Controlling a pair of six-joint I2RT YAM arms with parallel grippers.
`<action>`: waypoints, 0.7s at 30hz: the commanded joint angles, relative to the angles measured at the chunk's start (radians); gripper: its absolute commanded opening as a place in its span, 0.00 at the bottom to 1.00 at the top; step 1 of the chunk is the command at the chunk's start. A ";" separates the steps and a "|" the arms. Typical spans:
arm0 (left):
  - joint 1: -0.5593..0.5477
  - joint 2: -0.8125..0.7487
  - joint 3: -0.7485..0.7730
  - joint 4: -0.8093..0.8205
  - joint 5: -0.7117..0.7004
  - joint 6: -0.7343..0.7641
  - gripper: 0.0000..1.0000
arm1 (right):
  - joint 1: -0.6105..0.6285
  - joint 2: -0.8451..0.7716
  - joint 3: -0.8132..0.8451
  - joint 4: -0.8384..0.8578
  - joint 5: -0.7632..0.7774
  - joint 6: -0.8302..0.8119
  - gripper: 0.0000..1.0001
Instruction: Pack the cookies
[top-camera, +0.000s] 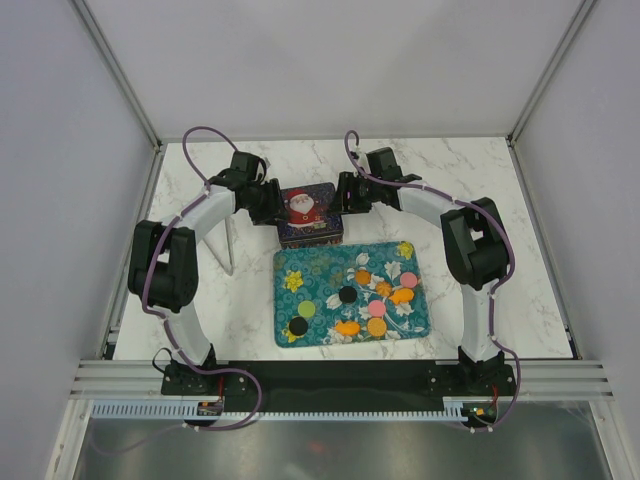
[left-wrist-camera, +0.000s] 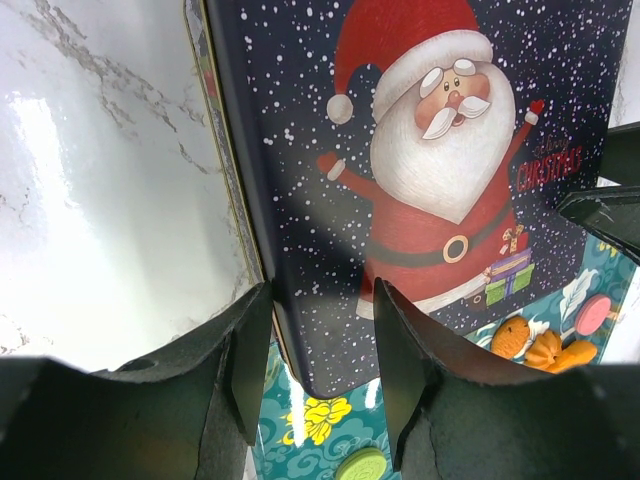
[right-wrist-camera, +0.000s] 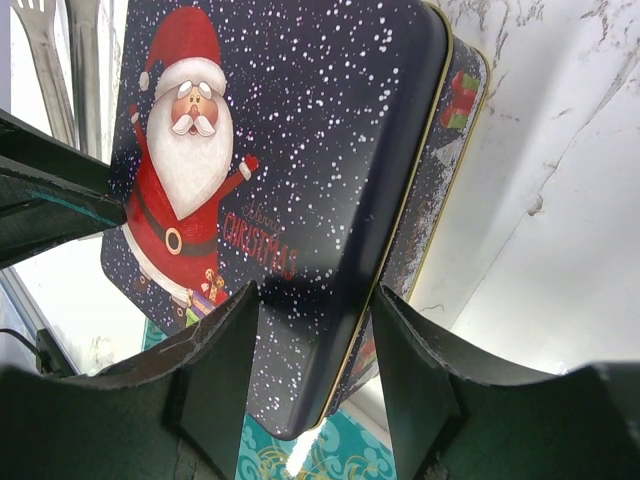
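Note:
The cookies lie loose on the teal flowered tray (top-camera: 320, 270): orange discs (top-camera: 376, 326), two black ones (top-camera: 347, 294), a green one (top-camera: 304, 311) and two pink ones (top-camera: 408, 279). Behind the tray stands a dark Santa tin (top-camera: 310, 212). Its lid (left-wrist-camera: 420, 150) sits squarely on the base (left-wrist-camera: 205, 60), whose gold rim shows beside it. My left gripper (left-wrist-camera: 320, 340) straddles the lid's left corner and is shut on it. My right gripper (right-wrist-camera: 315, 340) is part open at the lid's opposite corner (right-wrist-camera: 300, 150). A green cookie (left-wrist-camera: 362, 467) and orange ones (left-wrist-camera: 545, 350) show below the lid.
A silver metal fork (top-camera: 232, 245) lies on the marble table left of the tin, close under the left arm. The enclosure's white walls stand close at the back and on both sides. Bare marble (top-camera: 500, 300) lies right of the tray.

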 joint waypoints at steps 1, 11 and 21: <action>-0.028 -0.016 -0.001 0.016 0.027 0.027 0.52 | 0.007 -0.031 -0.018 0.029 -0.022 -0.011 0.57; -0.045 -0.013 -0.036 0.016 0.027 0.027 0.52 | 0.006 -0.034 -0.039 0.052 -0.028 -0.002 0.58; -0.065 -0.001 -0.045 0.016 0.027 0.027 0.52 | 0.007 -0.035 -0.072 0.069 -0.027 0.003 0.58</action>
